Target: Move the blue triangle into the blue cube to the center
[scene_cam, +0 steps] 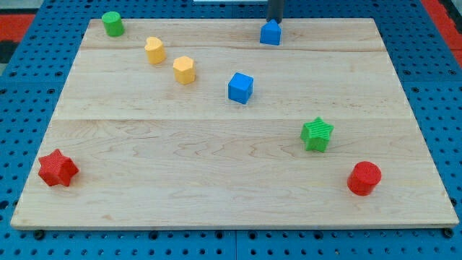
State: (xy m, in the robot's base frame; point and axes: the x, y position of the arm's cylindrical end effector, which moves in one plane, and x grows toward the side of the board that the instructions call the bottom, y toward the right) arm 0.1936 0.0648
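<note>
Just behind the blue triangle (270, 33) sits my tip (275, 21).

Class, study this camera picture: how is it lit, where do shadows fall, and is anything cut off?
Camera view: soft, even light, no glare on the pale wooden board; small faint shadows under the blue cube; my tip sits just above the blue triangular block, the rod cropped at the view's top.

Board (216, 155): pale wood, visible grain, joined planks, smooth matt finish. Blue triangle (270, 32), blue cube (240, 88), green star (317, 134), red star (57, 168), red cylinder (364, 178): plastic-looking, matt, finely ribbed on top. Far-left yellow blocks (154, 50) and green cylinder (112, 23): same matt plastic look. Surrounding blue base (22, 87): perforated, slight sheen. Rod above my tip (275, 21): dark, matt.
</note>
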